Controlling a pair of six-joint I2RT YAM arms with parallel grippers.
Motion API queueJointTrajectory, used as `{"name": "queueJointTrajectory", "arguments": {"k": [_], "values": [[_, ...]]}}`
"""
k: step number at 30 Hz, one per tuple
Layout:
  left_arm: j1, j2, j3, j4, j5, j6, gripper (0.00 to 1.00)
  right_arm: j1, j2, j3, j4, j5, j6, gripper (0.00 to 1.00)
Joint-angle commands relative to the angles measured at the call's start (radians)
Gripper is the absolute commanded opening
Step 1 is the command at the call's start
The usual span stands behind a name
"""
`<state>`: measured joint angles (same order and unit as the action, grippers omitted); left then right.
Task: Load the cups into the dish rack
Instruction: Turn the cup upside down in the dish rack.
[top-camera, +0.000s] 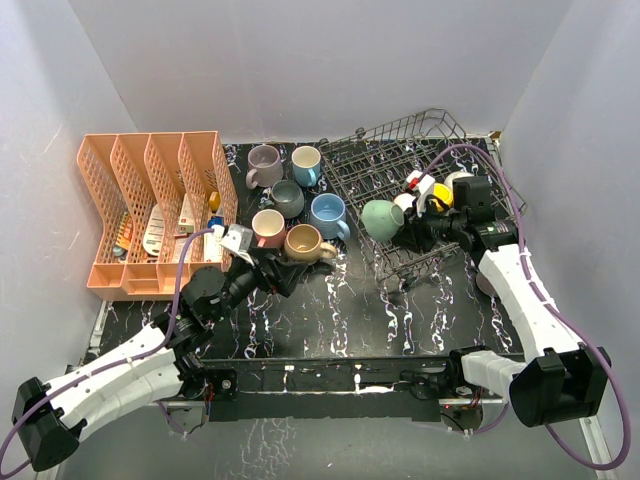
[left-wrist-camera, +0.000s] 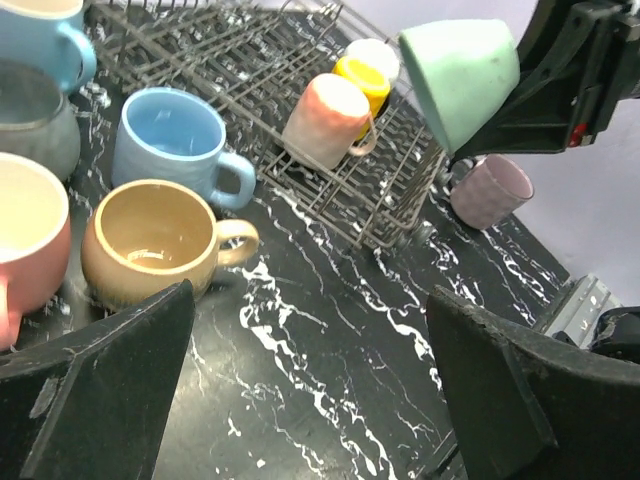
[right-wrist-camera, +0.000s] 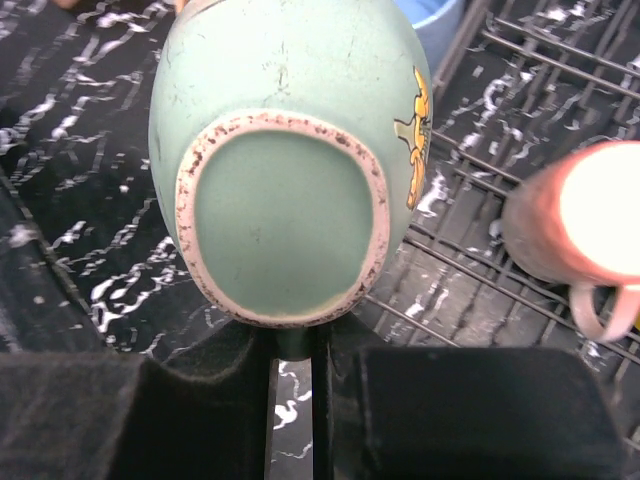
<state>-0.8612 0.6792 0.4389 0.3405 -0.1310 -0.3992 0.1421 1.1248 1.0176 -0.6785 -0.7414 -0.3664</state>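
Three cups sit mouth-down in the rack (top-camera: 400, 150): salmon (left-wrist-camera: 325, 120), yellow (left-wrist-camera: 362, 78) and white (left-wrist-camera: 378, 52), bunched at upper centre of the left wrist view. Your right jaws are clamped nearly together on a fourth, the green cup (top-camera: 382, 218). It is tipped on its side over the rack's left edge, centre right of the top view. What part they pinch is hidden under the cup. I judge it to be on its way in, not yet set down.

Six more wait on the table (top-camera: 330, 320), clustered at upper centre of the top view: mauve (top-camera: 263, 160), pale blue (top-camera: 306, 160), grey (top-camera: 287, 197), blue (top-camera: 328, 212), pink (top-camera: 268, 225) and tan (top-camera: 305, 243). A seventh, pinkish cup (left-wrist-camera: 490, 190) stands just outside the rack's corner, at the right of the left wrist view. So roughly a third is done.

Your left jaws stand wide apart and empty, just below the tan cup in the top view.

Watch the cluster: the cups stand close together, so a reach for one may nudge its neighbours. The organiser (top-camera: 150, 210) at upper left hems in the mauve and pink ones. Your right arm (top-camera: 510, 275) lies over the rack's lower right corner.
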Motion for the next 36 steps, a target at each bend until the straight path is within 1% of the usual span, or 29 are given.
{"name": "queueJointTrajectory", "arguments": {"k": [1,5,13,36], "values": [[-0.001,0.017,0.007,-0.071,-0.073,-0.09,0.97,-0.003,0.014,0.024,0.121,0.147,-0.052,0.08],[-0.002,0.029,0.01,-0.09,-0.088,-0.098,0.97,-0.004,0.061,0.023,0.161,0.195,-0.024,0.08],[-0.001,0.005,-0.002,-0.1,-0.11,-0.099,0.97,-0.003,0.153,0.024,0.2,0.272,-0.004,0.08],[-0.001,0.013,-0.006,-0.087,-0.108,-0.125,0.97,0.035,0.365,0.059,0.236,0.398,0.098,0.08]]}}
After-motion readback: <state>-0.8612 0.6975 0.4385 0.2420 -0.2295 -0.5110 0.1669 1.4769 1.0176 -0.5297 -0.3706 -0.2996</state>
